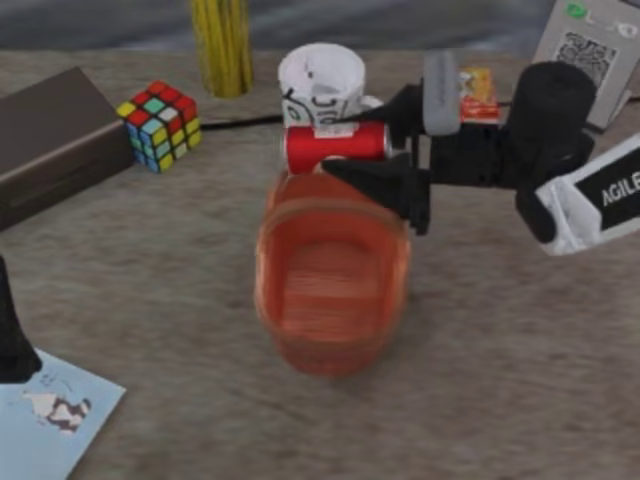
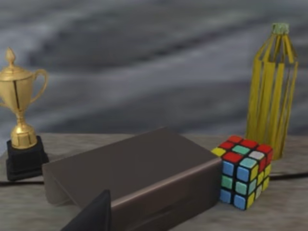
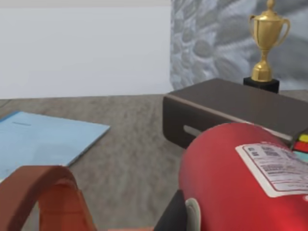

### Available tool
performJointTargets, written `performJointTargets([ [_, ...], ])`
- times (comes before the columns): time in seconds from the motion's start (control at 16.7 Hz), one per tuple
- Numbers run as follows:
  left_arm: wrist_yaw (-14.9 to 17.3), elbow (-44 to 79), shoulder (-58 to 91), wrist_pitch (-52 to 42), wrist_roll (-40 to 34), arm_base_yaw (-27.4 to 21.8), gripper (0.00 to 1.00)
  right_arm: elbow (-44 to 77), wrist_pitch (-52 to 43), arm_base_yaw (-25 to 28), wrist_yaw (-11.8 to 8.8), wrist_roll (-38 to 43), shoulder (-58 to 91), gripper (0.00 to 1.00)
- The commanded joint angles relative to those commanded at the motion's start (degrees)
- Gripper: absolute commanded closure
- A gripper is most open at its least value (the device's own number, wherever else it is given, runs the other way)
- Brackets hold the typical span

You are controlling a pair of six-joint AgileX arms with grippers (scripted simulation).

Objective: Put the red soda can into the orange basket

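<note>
Top view: large oval orange basket (image 1: 332, 280) sits mid-table; right gripper (image 1: 385, 150) clamps small red cylindrical soda can (image 1: 335, 145), held sideways over the basket's far rim. Transport step; next: advance slightly, release. Left arm parked.

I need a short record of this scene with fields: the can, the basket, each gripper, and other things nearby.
can: red soda can lying sideways, held at the basket's far rim
basket: orange basket, middle of table, nothing visible inside
right gripper: right gripper closed on the can
left gripper: left gripper parked at the table's left edge
nearby: white mug, puzzle cube, brown box
</note>
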Motion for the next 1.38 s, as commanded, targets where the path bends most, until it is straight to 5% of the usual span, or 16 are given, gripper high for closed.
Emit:
performJointTargets([
  [0.24, 0.0, 0.0, 0.0, 0.0, 0.0, 0.0, 0.0, -0.1, 0.4, 0.0, 0.0, 0.0, 0.4, 1.0],
  [1.02, 0.0, 0.0, 0.0, 0.0, 0.0, 0.0, 0.0, -0.1, 0.4, 0.0, 0.0, 0.0, 0.4, 0.02],
  [1.38, 0.0, 0.0, 0.0, 0.0, 0.0, 0.0, 0.0, -0.1, 0.4, 0.0, 0.0, 0.0, 0.4, 0.0],
])
